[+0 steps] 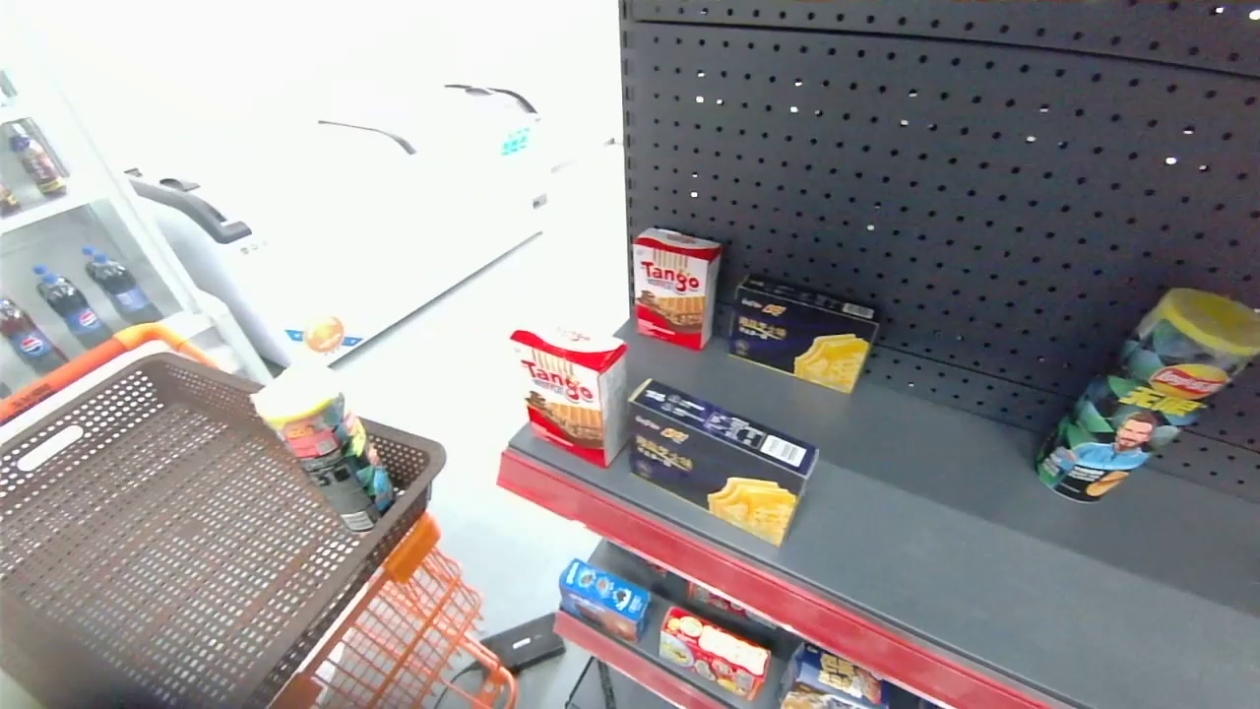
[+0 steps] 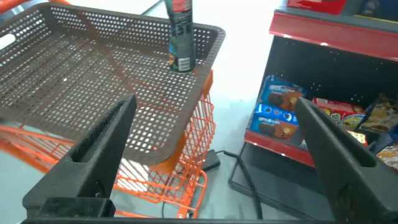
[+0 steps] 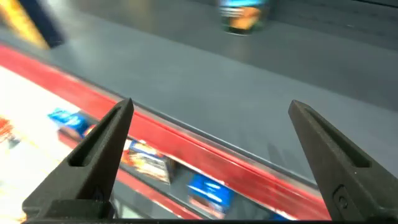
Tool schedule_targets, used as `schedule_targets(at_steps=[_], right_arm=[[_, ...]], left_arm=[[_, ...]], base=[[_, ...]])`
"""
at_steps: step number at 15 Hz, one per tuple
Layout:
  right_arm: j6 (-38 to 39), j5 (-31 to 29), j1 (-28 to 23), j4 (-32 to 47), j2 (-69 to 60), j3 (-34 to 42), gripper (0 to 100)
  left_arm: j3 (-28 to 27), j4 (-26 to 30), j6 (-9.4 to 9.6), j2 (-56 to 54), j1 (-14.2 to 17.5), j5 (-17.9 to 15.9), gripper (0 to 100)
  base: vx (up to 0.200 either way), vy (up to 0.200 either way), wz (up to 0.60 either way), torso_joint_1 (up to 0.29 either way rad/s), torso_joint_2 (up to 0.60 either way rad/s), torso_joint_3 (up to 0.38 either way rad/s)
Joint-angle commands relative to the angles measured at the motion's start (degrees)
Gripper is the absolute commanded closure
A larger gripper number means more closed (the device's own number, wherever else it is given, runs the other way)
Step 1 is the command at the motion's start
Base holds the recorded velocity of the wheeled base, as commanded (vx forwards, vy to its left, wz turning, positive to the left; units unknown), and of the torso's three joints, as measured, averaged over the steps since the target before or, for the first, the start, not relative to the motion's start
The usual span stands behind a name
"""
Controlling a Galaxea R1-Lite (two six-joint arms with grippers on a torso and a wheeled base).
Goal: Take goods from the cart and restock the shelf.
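A chips can [image 1: 330,448] with a yellow lid stands upright in the far corner of the brown basket [image 1: 148,512] on the orange cart [image 1: 413,630]. In the left wrist view the can [image 2: 181,37] is ahead of my open left gripper [image 2: 214,118], which hangs off the basket's [image 2: 74,81] near side with nothing between its fingers. A second chips can [image 1: 1147,399] stands in front of the pegboard on the grey shelf [image 1: 935,532]. My right gripper [image 3: 211,121] is open and empty above the shelf's red front edge [image 3: 205,146], with that can [image 3: 242,15] far ahead.
Two red wafer boxes [image 1: 571,394] [image 1: 675,286] and two dark blue boxes [image 1: 724,458] [image 1: 802,332] stand on the shelf's left part. Snack packs [image 1: 714,650] fill lower shelves. A drinks cooler [image 1: 59,286] and white freezers [image 1: 394,207] stand behind the cart. A black cable [image 2: 245,180] lies on the floor.
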Motion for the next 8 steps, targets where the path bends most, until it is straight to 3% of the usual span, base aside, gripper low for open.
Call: schedule_targets(at_steps=[1, 6, 8], right_arm=[[0.04, -0.01, 0.03, 0.0, 0.06, 0.0, 0], [0.04, -0.01, 0.03, 0.0, 0.06, 0.0, 0], [0.04, -0.01, 0.03, 0.0, 0.06, 0.0, 0]], left_arm=[[0.0, 0.02, -0.01, -0.02, 0.01, -0.08, 0], [-0.35, -0.24, -0.01, -0.02, 0.01, -0.08, 0], [-5.01, 0.99, 0.17, -0.02, 0.01, -0.17, 0]], base=[[0.0, 0.0, 0.0, 0.0, 0.0, 0.0], [0.0, 0.0, 0.0, 0.0, 0.0, 0.0], [0.0, 0.0, 0.0, 0.0, 0.0, 0.0]])
